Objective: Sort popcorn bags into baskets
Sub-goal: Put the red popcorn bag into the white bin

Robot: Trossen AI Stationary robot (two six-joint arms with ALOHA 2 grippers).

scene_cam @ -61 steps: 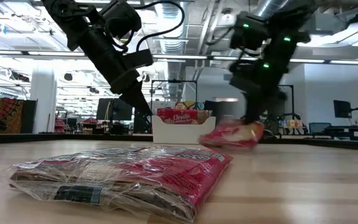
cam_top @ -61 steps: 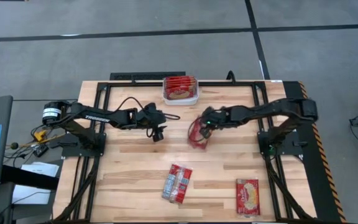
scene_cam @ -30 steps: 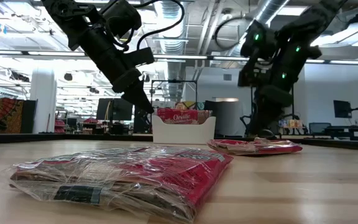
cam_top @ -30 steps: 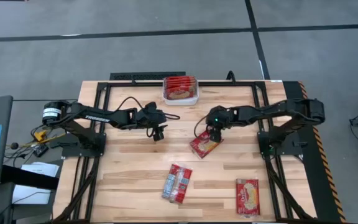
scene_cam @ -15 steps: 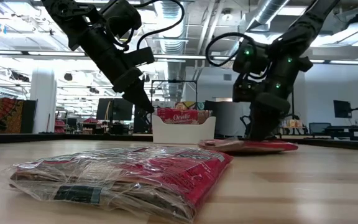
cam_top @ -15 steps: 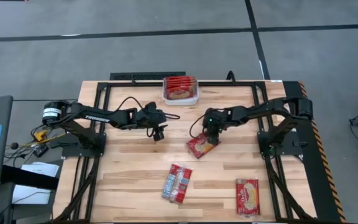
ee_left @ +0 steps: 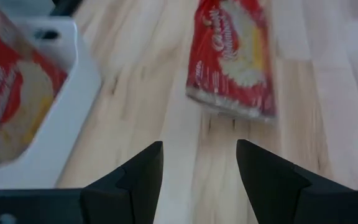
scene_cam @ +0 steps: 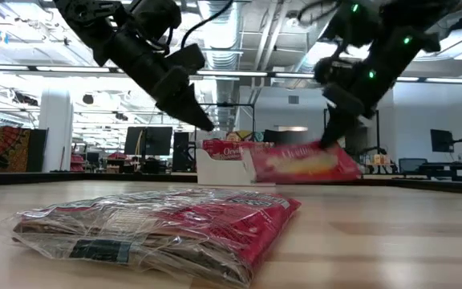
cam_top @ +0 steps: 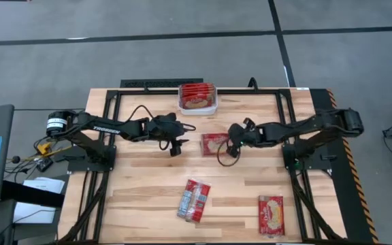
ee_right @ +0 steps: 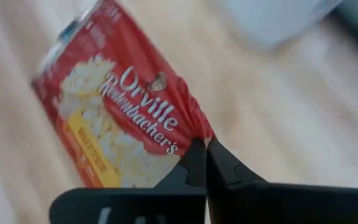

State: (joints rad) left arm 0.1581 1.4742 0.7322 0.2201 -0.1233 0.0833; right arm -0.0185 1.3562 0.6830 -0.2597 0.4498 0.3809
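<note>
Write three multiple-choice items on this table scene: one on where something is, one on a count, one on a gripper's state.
1. Where is the white basket?
A. at the table's far edge, in the middle
B. at the near right corner
C. under the left arm

2. How many popcorn bags lie loose on the table, outside the basket and not gripped?
A. none
B. two
C. five

3. What is the right gripper doing?
A. hanging open and empty
B. pinching the edge of a popcorn bag
C. resting inside the basket

Answers: 1 A, the high view shows it at the far edge. 2 B, one bag lies near the middle front, another at the front right. 3 B, the right wrist view shows the fingers shut on the wrapper.
</note>
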